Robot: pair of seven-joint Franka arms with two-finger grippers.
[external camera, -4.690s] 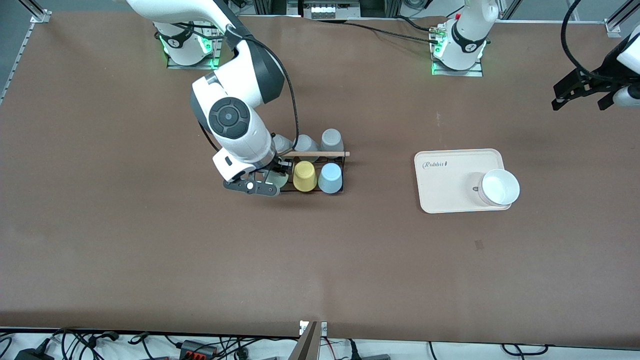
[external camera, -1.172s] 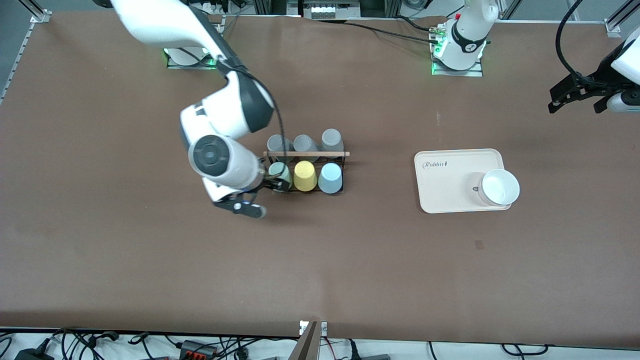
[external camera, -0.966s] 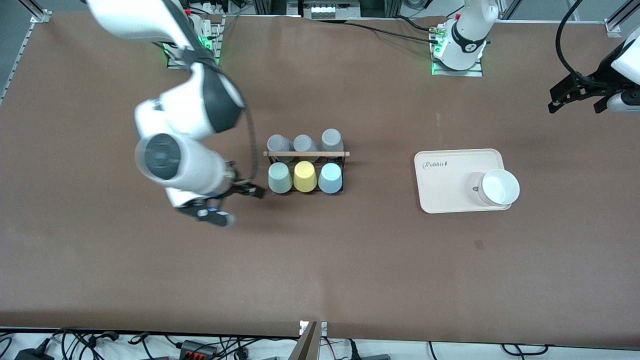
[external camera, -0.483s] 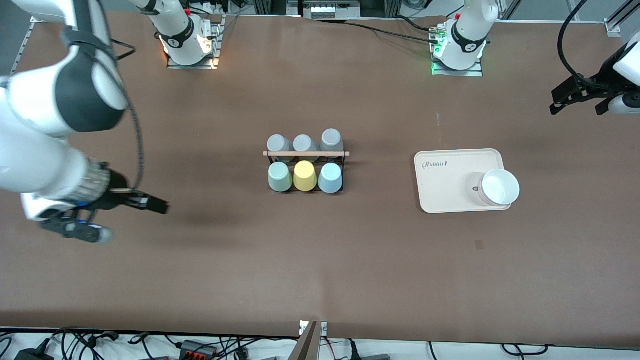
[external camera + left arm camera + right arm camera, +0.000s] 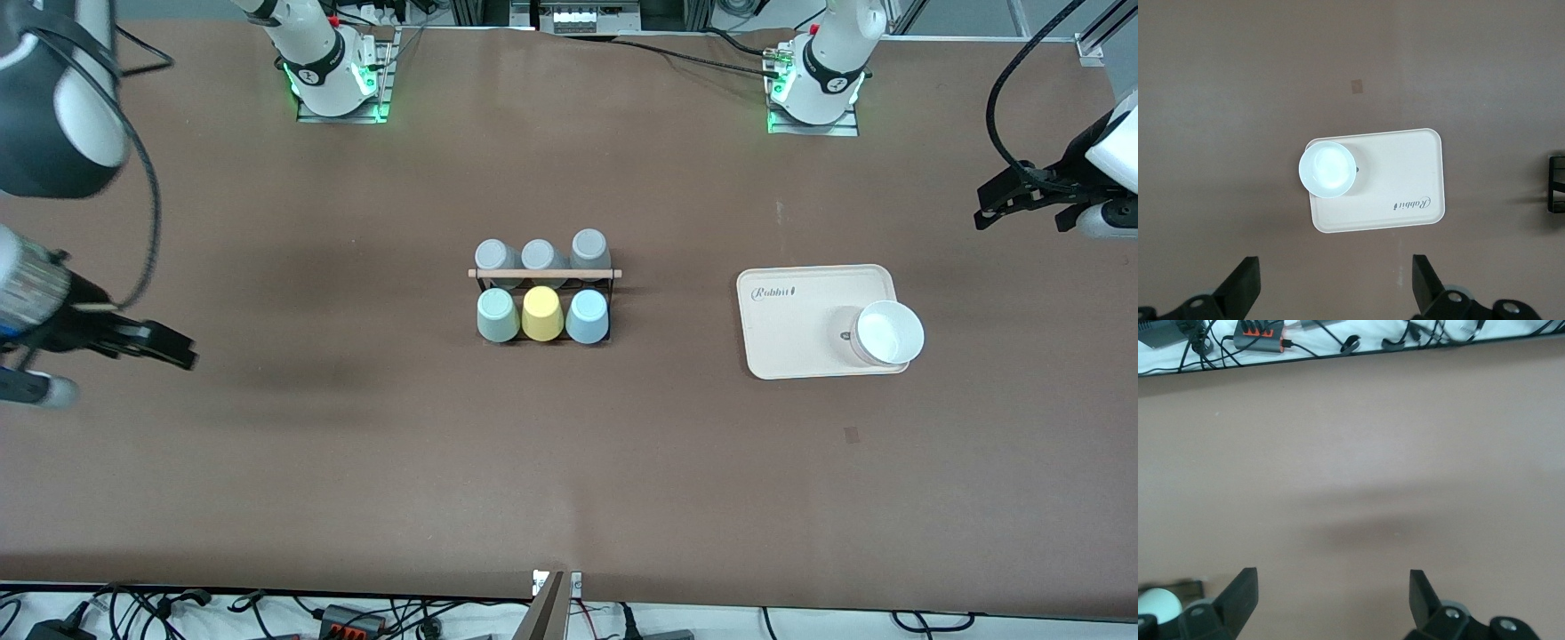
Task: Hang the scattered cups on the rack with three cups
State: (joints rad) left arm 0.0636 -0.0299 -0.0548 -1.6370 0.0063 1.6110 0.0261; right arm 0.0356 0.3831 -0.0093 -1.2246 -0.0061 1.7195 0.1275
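The black wire rack with its wooden dowel stands mid-table. The mint green cup, a yellow cup and the light blue cup sit upside down on its nearer row. Three grey cups sit on the farther row. My right gripper is open and empty, over bare table toward the right arm's end; its wrist view shows the mint cup at the edge. My left gripper is open and empty, and waits at the left arm's end.
A beige tray lies toward the left arm's end with a white bowl on its corner. Both show in the left wrist view, tray and bowl. Cables lie past the table's near edge.
My right gripper has let go of the mint cup on the rack and swung away toward the right arm's end of the table. The left arm has barely moved.
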